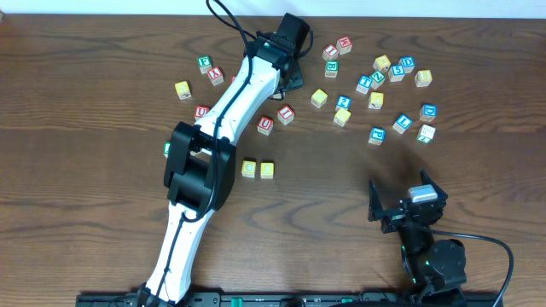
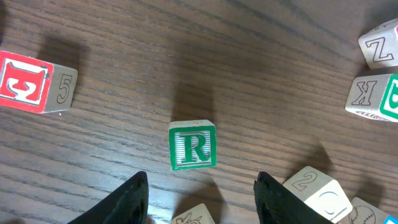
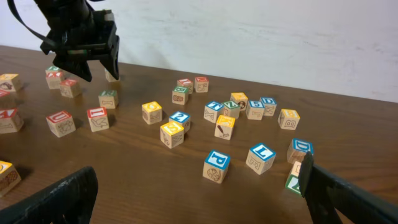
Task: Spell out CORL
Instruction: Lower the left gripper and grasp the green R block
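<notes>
Your left gripper [image 2: 201, 180] hangs spread just short of the green R cube [image 2: 193, 146], touching nothing, seemingly lined up to pinch it; the paired yellow cubes [image 1: 248, 168] sit well away from it.

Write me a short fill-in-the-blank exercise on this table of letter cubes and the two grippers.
1. The green-lettered cube just ahead of the left gripper shows the letter ____.
2. The right gripper holds nothing, and its jaws stand ____.
3. The yellow cubes set side by side in a row of their own number ____.
4. In the right wrist view, the blue-topped cube beside the P cube reads ____.
Missing words: R; open; two; L.
</notes>
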{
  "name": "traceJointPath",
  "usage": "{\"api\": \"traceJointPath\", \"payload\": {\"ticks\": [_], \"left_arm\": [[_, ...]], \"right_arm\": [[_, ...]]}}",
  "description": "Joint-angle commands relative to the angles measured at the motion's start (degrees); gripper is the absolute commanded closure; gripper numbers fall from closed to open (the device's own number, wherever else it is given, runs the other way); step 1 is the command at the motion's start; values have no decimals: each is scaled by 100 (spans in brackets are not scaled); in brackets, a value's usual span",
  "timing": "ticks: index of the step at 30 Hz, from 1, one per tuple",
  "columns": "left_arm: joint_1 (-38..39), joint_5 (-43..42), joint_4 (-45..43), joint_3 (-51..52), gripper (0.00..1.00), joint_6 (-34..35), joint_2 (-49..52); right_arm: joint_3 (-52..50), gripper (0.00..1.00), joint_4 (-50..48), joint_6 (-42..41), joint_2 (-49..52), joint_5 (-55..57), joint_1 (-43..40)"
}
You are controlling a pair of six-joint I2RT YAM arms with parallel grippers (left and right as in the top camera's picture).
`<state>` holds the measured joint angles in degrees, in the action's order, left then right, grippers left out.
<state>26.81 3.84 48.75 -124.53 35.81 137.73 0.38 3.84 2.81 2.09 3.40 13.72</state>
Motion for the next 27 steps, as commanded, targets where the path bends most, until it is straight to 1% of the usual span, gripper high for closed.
{"api": "traceJointPath", "payload": {"ticks": [1,11,19,27], "left_arm": [[7,136,-2,61,46,39,243],[0,122,-26,61,46,48,350],[-4,330,-199,72,46,-20,352],[-26,306,-153,72,46,-61,352]], "right_arm": [[-7,1,22,68,-31,7,-33],[-7,1,22,70,-31,7,-33],[-7,1,22,70,-31,7,-33],[-7,1,22,70,-31,7,-33]]}}
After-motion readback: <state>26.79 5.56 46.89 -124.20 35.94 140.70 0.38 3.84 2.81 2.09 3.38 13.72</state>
